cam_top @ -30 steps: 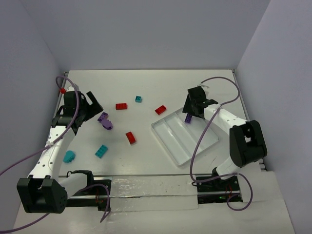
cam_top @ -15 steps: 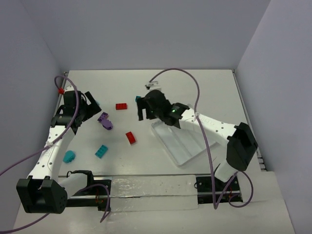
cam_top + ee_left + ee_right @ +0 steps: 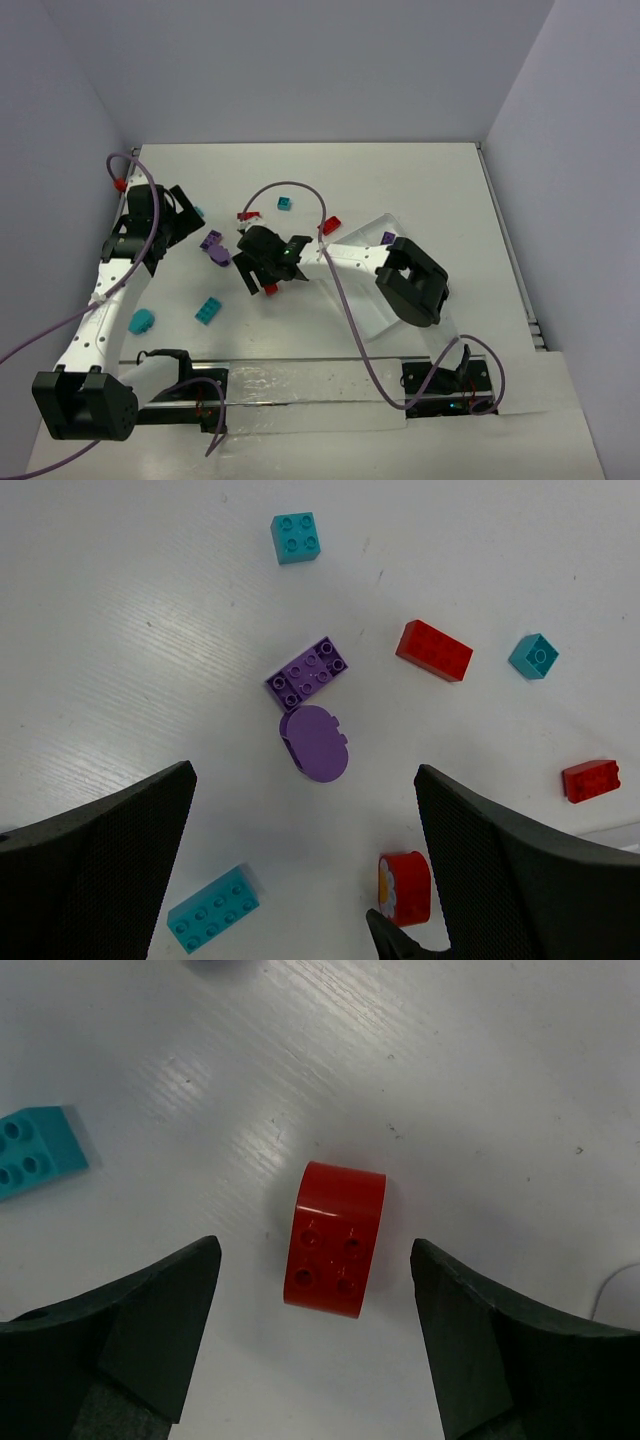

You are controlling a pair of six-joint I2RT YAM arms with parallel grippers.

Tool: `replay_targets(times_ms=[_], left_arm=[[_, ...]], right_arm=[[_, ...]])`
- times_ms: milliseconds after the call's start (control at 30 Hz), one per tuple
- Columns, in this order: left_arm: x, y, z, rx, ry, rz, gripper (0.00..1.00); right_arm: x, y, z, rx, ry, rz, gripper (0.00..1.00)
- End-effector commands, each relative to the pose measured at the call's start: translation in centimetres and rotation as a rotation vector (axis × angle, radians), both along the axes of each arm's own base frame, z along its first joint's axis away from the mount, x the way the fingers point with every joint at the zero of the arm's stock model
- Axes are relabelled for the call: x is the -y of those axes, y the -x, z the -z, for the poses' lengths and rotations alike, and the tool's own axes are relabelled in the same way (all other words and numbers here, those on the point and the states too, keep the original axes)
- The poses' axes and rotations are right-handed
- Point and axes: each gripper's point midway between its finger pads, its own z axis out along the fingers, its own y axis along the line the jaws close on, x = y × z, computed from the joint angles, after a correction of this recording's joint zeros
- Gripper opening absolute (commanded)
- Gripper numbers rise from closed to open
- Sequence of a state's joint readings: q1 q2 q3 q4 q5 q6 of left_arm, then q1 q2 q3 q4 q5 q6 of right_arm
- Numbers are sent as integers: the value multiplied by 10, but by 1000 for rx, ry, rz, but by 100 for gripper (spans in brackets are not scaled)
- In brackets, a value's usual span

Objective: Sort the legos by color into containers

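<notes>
My right gripper (image 3: pixel 262 276) is open and hovers over a red rounded brick (image 3: pixel 335 1238), which lies between its spread fingers without touching them. That brick also shows in the left wrist view (image 3: pixel 405 888). The white tray (image 3: pixel 400 222) is partly hidden by the right arm; a purple brick (image 3: pixel 388 238) lies in its far compartment. My left gripper (image 3: pixel 305 775) is open and empty above a purple studded brick (image 3: pixel 307 673) and a purple rounded brick (image 3: pixel 315 743).
Loose on the table are red bricks (image 3: pixel 433 650) (image 3: pixel 590 780), teal bricks (image 3: pixel 296 537) (image 3: pixel 533 656) (image 3: pixel 213 908) and a teal rounded brick (image 3: pixel 142 321). The right arm stretches across the table's middle. Walls close in the left, back and right.
My right arm swung from the tray leftward across the table and now stands open over the red rounded brick; the purple brick it held lies in the tray. The left arm barely moved.
</notes>
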State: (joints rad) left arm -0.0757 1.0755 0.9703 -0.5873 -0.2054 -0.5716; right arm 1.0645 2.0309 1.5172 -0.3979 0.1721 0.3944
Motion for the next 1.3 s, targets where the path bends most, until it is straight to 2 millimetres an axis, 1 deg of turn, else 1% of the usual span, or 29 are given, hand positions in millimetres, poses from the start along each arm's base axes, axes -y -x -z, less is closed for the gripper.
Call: replay_targets(times_ms=[0, 33, 67, 100, 133, 167, 300, 333, 367, 433, 467, 533, 567, 600, 633, 700, 767, 833, 867, 900, 933, 1033, 1200, 1267], left_arm=[[1, -3, -16, 48, 3, 2, 99], [1, -4, -15, 47, 5, 2, 99], [2, -4, -15, 46, 7, 6, 99], [2, -4, -15, 46, 9, 6, 99], [2, -4, -15, 46, 10, 6, 99], [2, -4, -14, 46, 10, 6, 99], [2, -4, -14, 46, 11, 7, 99], [2, -4, -13, 45, 11, 6, 99], [2, -4, -13, 44, 10, 5, 99], [2, -4, -14, 45, 8, 5, 99], [2, -4, -15, 46, 8, 5, 99], [2, -4, -16, 48, 8, 5, 99], [2, -3, -16, 50, 8, 6, 99], [2, -3, -16, 52, 10, 7, 99], [2, -3, -16, 50, 9, 7, 99], [3, -3, -16, 52, 13, 12, 99], [4, -4, -15, 52, 18, 16, 99], [5, -4, -15, 54, 19, 17, 99], [5, -4, -16, 55, 20, 19, 99], [5, -5, -16, 55, 21, 21, 99], [6, -5, -15, 53, 22, 22, 99], [6, -5, -13, 49, 23, 24, 99], [7, -5, -11, 43, 25, 29, 99], [7, -4, -11, 43, 23, 29, 99]], right_arm=[[-9, -9, 1, 8, -4, 6, 79], [-9, -8, 4, 1, -1, 6, 73], [-9, -7, 7, -4, 2, 9, 70], [-8, -7, 9, -4, 3, 12, 64], [-7, -6, 9, -2, 3, 15, 56], [-6, -7, 6, 4, -3, 18, 47], [-4, -11, -28, 55, -42, 30, 22], [-2, -13, -39, 74, -53, 35, 19], [2, -18, -56, 101, -74, 50, 19], [18, -31, -99, 167, -132, 103, 19], [28, -38, -110, 184, -149, 131, 19], [61, -59, -127, 211, -184, 227, 19], [76, -65, -141, 227, -217, 266, 20], [94, -73, -143, 234, -228, 310, 20], [112, -78, -134, 227, -220, 347, 20], [137, -91, -133, 220, -229, 412, 20], [180, -98, -105, 183, -190, 506, 22], [207, -99, -89, 168, -168, 569, 22], [215, -99, -81, 158, -159, 587, 22], [222, -98, -75, 151, -154, 603, 22], [226, -98, -73, 152, -154, 612, 22], [237, -95, -57, 139, -125, 645, 24], [244, -95, -28, 100, -73, 671, 27], [243, -96, -24, 93, -66, 672, 30]])
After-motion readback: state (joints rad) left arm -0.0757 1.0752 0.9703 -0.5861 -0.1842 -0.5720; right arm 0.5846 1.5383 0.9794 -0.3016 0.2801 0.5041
